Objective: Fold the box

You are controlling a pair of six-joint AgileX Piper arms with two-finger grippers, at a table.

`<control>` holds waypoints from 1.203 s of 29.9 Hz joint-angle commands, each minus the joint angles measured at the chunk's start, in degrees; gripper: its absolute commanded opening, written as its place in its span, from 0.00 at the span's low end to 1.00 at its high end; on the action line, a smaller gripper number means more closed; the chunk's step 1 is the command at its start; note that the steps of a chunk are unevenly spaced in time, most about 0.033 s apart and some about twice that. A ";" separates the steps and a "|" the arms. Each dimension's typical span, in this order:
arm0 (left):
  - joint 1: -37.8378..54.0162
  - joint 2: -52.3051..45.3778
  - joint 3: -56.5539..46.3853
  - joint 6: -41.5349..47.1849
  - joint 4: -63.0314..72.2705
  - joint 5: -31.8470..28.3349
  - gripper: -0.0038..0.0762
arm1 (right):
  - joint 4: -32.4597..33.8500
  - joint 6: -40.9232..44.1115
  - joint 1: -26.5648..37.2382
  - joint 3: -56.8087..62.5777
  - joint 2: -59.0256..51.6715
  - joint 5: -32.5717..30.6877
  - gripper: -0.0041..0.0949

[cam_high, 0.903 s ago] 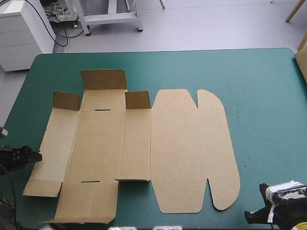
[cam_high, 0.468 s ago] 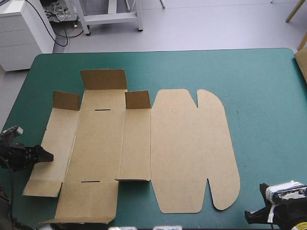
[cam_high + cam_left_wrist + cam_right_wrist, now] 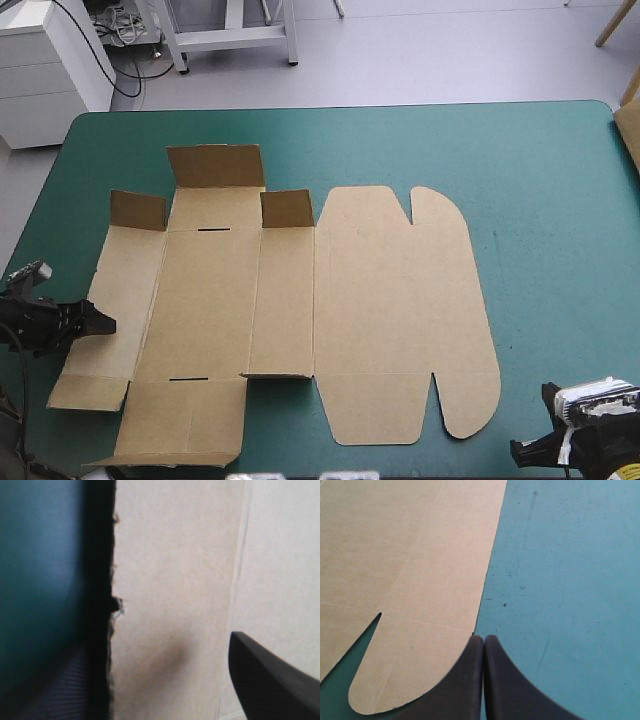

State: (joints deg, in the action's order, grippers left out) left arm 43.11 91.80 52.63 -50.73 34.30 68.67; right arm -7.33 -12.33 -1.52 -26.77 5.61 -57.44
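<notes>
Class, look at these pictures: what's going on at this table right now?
A two-armed robot is at an early stage of folding a brown box. The box lies almost flat on the teal-green table, with only its far flaps raised. The left gripper is open at the board's left edge. The right gripper is shut, by the box's near right corner.

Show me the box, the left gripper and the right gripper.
box (image 3: pixel 205 300), high view, its middle panel.
left gripper (image 3: pixel 103 322), high view, fingertips at box's left edge.
right gripper (image 3: pixel 483 639), right wrist view, where its shut fingertips meet.
</notes>
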 commanded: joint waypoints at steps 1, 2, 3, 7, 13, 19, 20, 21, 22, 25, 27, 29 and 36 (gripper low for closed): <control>-0.46 -1.47 -1.27 0.59 1.97 4.77 0.71 | -0.12 -0.12 -0.28 -1.39 1.07 3.88 0.02; -0.46 -1.47 -2.00 0.29 1.97 4.77 0.71 | -0.12 -0.12 -0.28 -1.39 1.07 3.88 0.02; -0.46 -1.47 -2.41 0.17 1.97 4.77 0.71 | -0.12 -0.12 -0.28 -1.39 1.07 3.88 0.02; -0.46 -1.47 -2.67 0.17 2.61 4.77 0.71 | -0.12 -0.12 -0.28 -1.39 1.07 3.88 0.02; -0.46 -1.47 -2.67 0.17 2.74 4.77 0.71 | -0.12 -0.12 -0.28 -1.39 1.07 3.88 0.02; -0.46 -1.47 -2.67 0.17 5.09 4.77 0.71 | -0.12 -0.12 -0.28 -1.39 1.07 3.88 0.02; -0.58 -1.47 -2.67 0.17 5.25 4.77 0.71 | -0.12 -0.12 -0.28 -1.39 1.07 3.88 0.02; -0.92 -1.47 -2.67 0.17 5.11 4.77 0.71 | -0.12 -0.12 -0.28 -1.39 1.07 3.88 0.02; -1.36 -1.47 -2.67 0.17 4.90 4.77 0.71 | -0.12 -0.12 -0.28 -1.39 1.07 3.88 0.02; -3.50 -1.47 -2.67 0.05 4.40 4.77 0.71 | 0.00 -0.12 -0.28 -1.39 1.07 3.88 0.02; -5.17 -1.47 -2.67 -0.21 4.28 4.77 0.71 | 0.00 -0.12 -0.28 -1.39 1.07 3.88 0.02; -6.32 -1.47 -2.67 -0.58 4.28 4.77 0.71 | 0.00 -0.12 -0.28 -1.39 1.07 3.88 0.02; -6.66 -1.47 -2.67 -0.50 4.28 4.77 0.65 | 0.00 -0.12 -0.28 -1.39 1.07 3.88 0.02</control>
State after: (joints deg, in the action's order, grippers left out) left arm 37.29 91.18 50.10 -51.24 37.68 68.96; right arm -7.33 -12.33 -1.52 -26.77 5.61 -57.44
